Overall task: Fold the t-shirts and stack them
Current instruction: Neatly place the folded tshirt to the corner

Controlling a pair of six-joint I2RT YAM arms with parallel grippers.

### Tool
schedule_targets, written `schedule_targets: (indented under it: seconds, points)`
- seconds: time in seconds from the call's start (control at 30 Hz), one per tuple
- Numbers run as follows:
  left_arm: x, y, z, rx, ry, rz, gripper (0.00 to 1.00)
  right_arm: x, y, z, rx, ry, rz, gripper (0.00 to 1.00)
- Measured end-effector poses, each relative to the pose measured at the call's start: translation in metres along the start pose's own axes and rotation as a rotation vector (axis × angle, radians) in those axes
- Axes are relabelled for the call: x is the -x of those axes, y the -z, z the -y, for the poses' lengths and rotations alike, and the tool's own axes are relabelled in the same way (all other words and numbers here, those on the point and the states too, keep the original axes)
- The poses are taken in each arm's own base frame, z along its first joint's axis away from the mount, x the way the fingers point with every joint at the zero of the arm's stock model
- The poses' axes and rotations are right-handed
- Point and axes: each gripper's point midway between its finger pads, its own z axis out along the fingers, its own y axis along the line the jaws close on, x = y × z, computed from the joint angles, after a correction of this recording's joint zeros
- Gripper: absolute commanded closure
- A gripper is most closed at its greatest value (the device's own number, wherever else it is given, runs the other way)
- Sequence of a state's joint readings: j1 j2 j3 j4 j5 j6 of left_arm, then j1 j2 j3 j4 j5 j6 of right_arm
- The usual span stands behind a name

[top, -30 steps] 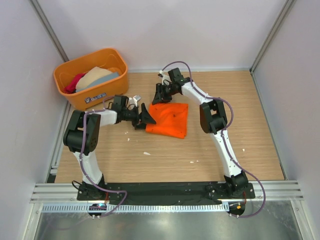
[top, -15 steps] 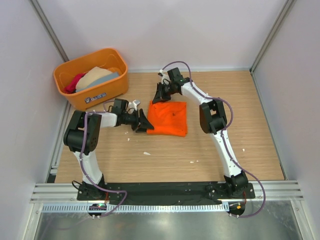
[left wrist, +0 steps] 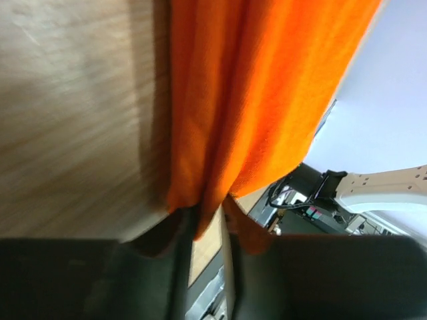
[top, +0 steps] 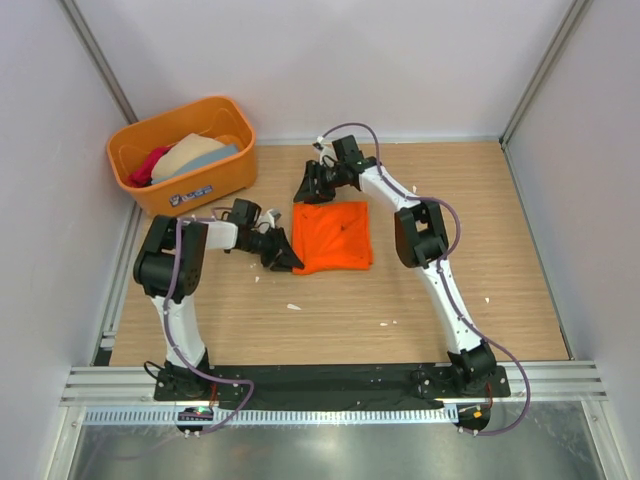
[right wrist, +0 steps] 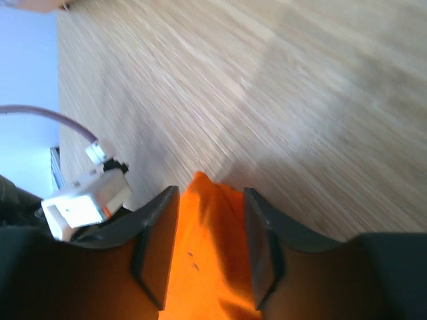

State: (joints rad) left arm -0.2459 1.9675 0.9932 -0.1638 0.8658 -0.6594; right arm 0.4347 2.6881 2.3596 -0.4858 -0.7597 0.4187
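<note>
Orange shirt (top: 335, 235), folded on tabletop (top: 480, 260): left jaws clench its near corner, right jaws are open around its far corner; uneven pulls could skew the fold.

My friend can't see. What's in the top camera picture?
A folded orange t-shirt lies flat on a wooden table, held by the left gripper at its near-left corner with the right gripper open at its far-left corner. An orange tub of more clothes sits at the far left.
</note>
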Motion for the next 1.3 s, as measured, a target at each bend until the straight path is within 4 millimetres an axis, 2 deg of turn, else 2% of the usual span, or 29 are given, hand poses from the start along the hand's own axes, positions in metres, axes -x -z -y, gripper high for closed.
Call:
schedule_targets:
  seconds: [0.03,0.07,0.13,0.3,0.4,0.47,0.57,0.6,0.63,0.67,0.7,0.77,0.8,0.87,1.03,1.13,1.3]
  points:
    - [0.0,0.001,0.001,0.004,-0.004,-0.001,0.68,0.006,0.001,-0.001,-0.009,0.006,0.017,0.41]
    - [0.0,0.003,0.002,0.009,-0.008,0.002,0.59,0.011,0.003,-0.002,-0.014,0.011,0.03,0.39]
    - [0.001,0.007,0.007,0.027,-0.013,0.011,0.56,0.02,0.009,-0.001,-0.028,-0.002,0.056,0.33]
    - [0.024,0.022,0.022,0.109,-0.058,0.086,0.5,0.037,0.04,0.02,-0.096,-0.073,0.1,0.3]
    - [0.046,0.035,0.044,0.124,-0.11,0.159,0.52,0.047,0.075,0.031,-0.166,-0.104,0.131,0.3]
    - [0.059,0.043,0.062,0.113,-0.147,0.206,0.57,0.05,0.104,0.033,-0.214,-0.124,0.15,0.33]
    - [0.076,0.051,0.085,0.08,-0.19,0.258,0.68,0.049,0.143,0.022,-0.246,-0.131,0.179,0.45]
    - [0.079,0.051,0.089,0.073,-0.189,0.265,0.69,0.048,0.151,0.016,-0.245,-0.132,0.187,0.48]
    - [0.085,0.05,0.093,0.064,-0.192,0.272,0.71,0.046,0.158,0.008,-0.237,-0.126,0.199,0.57]
    - [0.088,0.048,0.094,0.062,-0.193,0.274,0.71,0.04,0.163,0.001,-0.229,-0.131,0.197,0.57]
    - [0.091,0.044,0.095,0.058,-0.188,0.272,0.71,0.035,0.165,-0.006,-0.21,-0.131,0.206,0.67]
    - [0.099,0.034,0.093,0.052,-0.176,0.269,0.72,0.021,0.167,-0.014,-0.175,-0.145,0.199,0.79]
    - [0.102,0.027,0.09,0.049,-0.163,0.263,0.72,0.014,0.166,-0.015,-0.152,-0.157,0.2,0.82]
    - [0.104,0.014,0.083,0.045,-0.136,0.254,0.73,-0.004,0.157,-0.012,-0.101,-0.203,0.185,0.89]
    - [0.118,-0.013,0.069,0.027,-0.082,0.263,0.75,-0.04,0.134,0.016,-0.012,-0.341,0.159,0.91]
    - [0.127,-0.02,0.062,0.025,-0.065,0.291,0.76,-0.034,0.124,0.031,0.046,-0.371,0.204,0.91]
    - [0.144,-0.026,0.05,0.045,-0.045,0.34,0.78,-0.017,0.113,0.079,0.15,-0.473,0.328,0.9]
